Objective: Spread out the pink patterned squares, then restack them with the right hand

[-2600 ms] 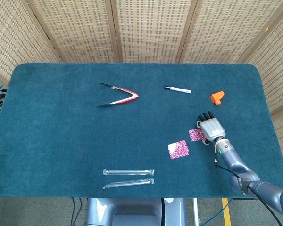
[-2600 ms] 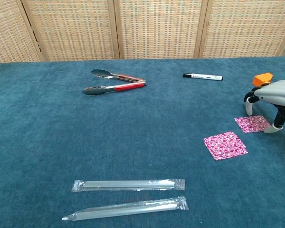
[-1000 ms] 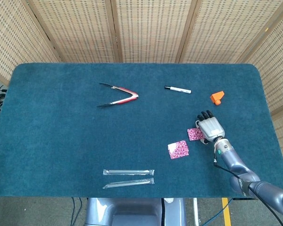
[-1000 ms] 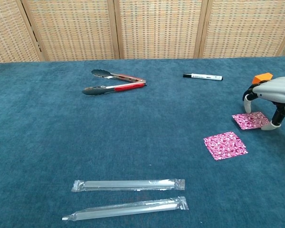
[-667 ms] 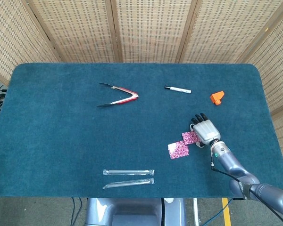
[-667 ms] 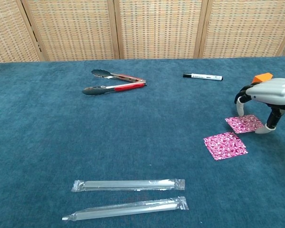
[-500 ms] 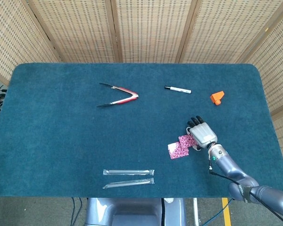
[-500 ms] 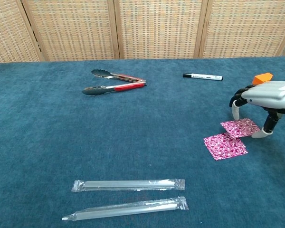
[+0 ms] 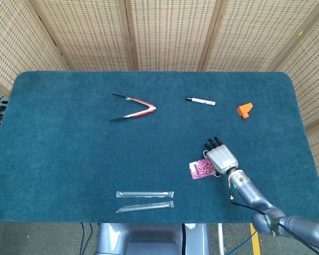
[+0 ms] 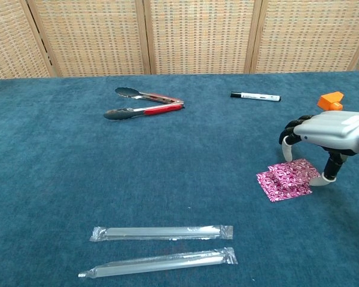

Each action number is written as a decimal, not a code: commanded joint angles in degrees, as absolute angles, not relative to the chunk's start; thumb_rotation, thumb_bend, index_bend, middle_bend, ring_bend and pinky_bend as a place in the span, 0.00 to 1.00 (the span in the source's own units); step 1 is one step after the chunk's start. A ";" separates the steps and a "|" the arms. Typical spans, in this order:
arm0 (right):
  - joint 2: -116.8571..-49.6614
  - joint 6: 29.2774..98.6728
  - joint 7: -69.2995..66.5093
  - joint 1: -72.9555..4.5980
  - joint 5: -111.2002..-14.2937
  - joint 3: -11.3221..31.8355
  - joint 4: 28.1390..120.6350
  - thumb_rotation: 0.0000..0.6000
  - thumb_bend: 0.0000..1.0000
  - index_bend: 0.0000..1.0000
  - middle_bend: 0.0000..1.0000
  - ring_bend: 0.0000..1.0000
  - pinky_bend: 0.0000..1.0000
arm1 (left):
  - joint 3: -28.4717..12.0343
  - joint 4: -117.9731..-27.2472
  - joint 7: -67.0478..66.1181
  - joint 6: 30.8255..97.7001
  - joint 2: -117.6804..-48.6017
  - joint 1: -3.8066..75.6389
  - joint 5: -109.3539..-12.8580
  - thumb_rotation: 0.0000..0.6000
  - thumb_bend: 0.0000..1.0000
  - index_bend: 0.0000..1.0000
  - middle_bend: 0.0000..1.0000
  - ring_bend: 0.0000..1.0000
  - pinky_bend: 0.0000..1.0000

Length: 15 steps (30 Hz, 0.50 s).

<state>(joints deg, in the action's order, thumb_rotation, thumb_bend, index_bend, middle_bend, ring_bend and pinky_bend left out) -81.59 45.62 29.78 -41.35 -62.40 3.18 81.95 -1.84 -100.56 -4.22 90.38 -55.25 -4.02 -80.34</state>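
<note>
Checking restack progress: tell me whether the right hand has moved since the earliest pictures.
Yes. The right hand moved leftward and nearer, away from the orange block.

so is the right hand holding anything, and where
The right hand holds the smaller pink patterned square by its opposite edges, fingertips on either side, over the larger pink patterned square.
</note>
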 commanded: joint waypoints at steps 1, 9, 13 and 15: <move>-82.27 46.01 31.14 -41.64 -61.05 2.94 82.22 1.00 0.33 0.44 0.17 0.00 0.00 | -1.79 -100.30 -3.91 90.39 -55.31 -4.11 -80.38 1.00 0.12 0.08 0.00 0.00 0.00; -83.45 46.31 33.15 -42.51 -58.80 2.84 81.57 1.00 0.28 0.43 0.16 0.00 0.00 | -1.77 -99.71 -3.26 90.48 -55.35 -4.36 -80.27 1.00 0.12 0.08 0.00 0.00 0.00; -83.41 46.39 33.73 -42.83 -58.29 2.72 81.87 1.00 0.26 0.42 0.15 0.00 0.00 | -1.79 -99.60 -3.15 90.44 -55.42 -4.39 -80.19 1.00 0.12 0.08 0.00 0.00 0.00; -83.31 46.43 33.89 -42.92 -58.11 2.66 82.07 1.00 0.26 0.42 0.15 0.00 0.00 | -1.81 -99.55 -3.10 90.42 -55.45 -4.39 -80.20 1.00 0.12 0.08 0.00 0.00 0.00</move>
<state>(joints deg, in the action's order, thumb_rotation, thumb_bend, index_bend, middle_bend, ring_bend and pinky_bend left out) -83.34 46.42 33.86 -42.89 -58.15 2.68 82.03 -1.81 -99.54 -3.10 90.42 -55.45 -4.39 -80.20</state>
